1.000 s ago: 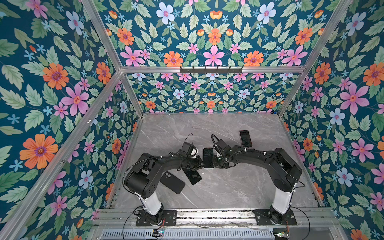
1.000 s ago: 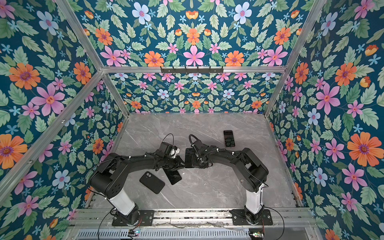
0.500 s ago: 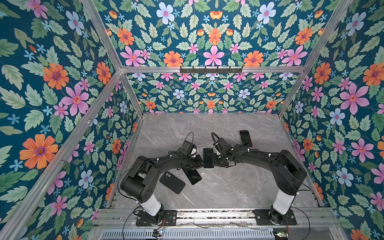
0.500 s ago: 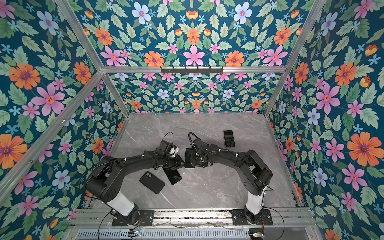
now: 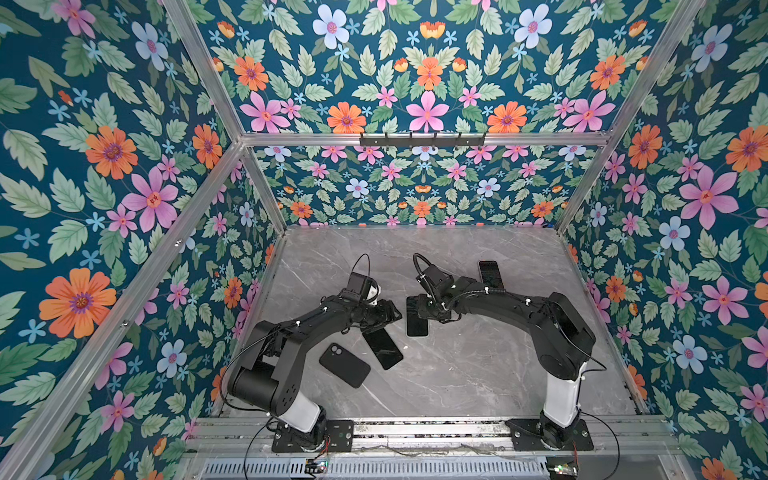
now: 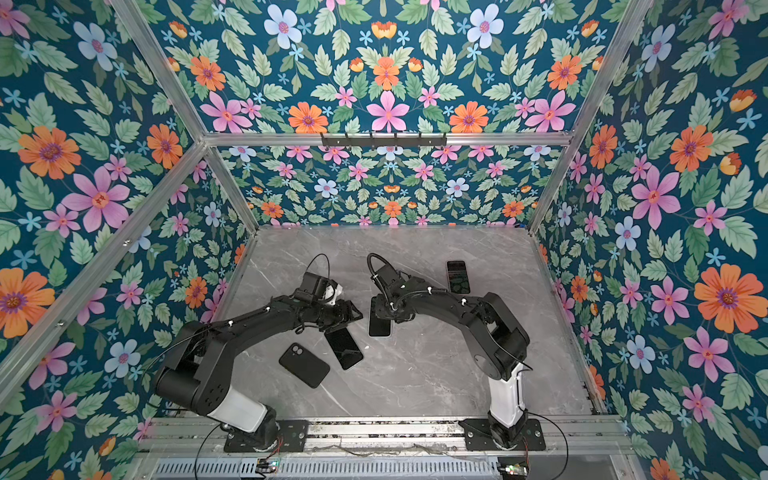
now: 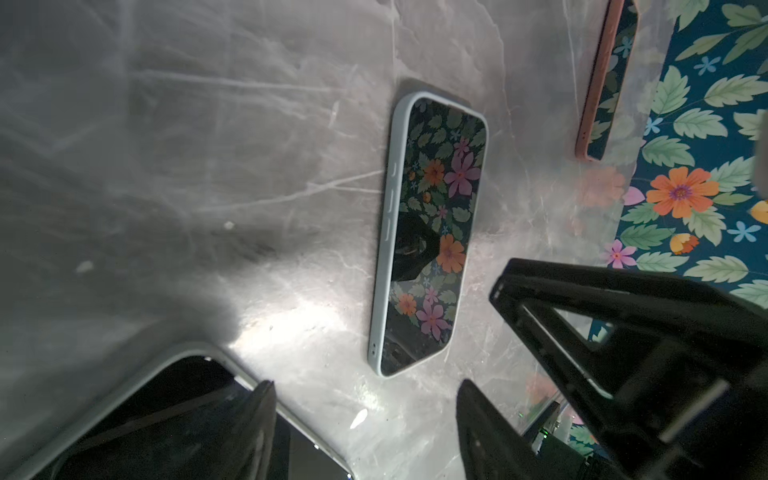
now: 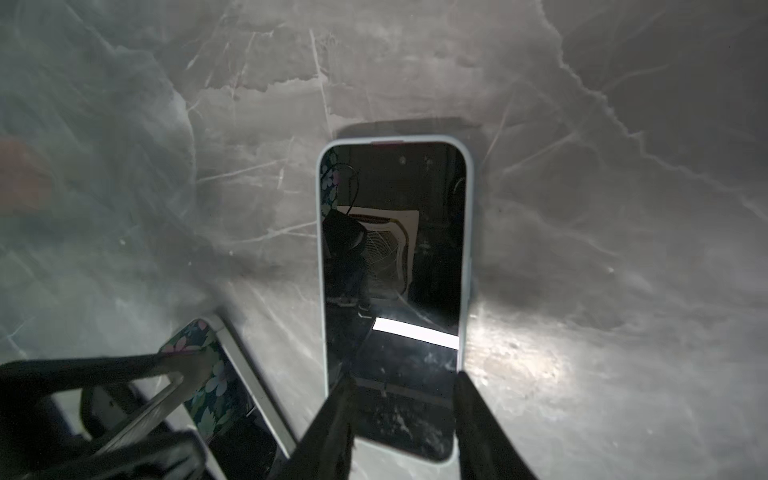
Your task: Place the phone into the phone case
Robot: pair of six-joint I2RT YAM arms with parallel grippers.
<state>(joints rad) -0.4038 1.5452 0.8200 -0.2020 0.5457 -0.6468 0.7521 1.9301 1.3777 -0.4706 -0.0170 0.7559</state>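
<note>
Plainly, the right gripper (image 8: 403,382) is released. Its two fingers (image 8: 336,424) stand apart over the near end of the phone (image 8: 395,270), one by each long edge. Whether they touch it cannot be told. The phone lies flat with its screen up, seated in the pale case (image 7: 383,270), whose rim runs all round it. In both top views it sits a little below the middle of the frame, on the grey table (image 5: 478,374).

The left gripper (image 7: 365,386) is also unclenched, with nothing held between its fingers. In a top view it hangs just left of the cased phone, apart from it. Part of a second phone (image 5: 384,349) lies under it, bare and slanting toward the lower right. Just beside that, lower left, is a black case (image 5: 344,365) lying back up. A third phone (image 5: 490,274), in a pinkish case, lies well apart toward the upper right, behind the right arm.
</note>
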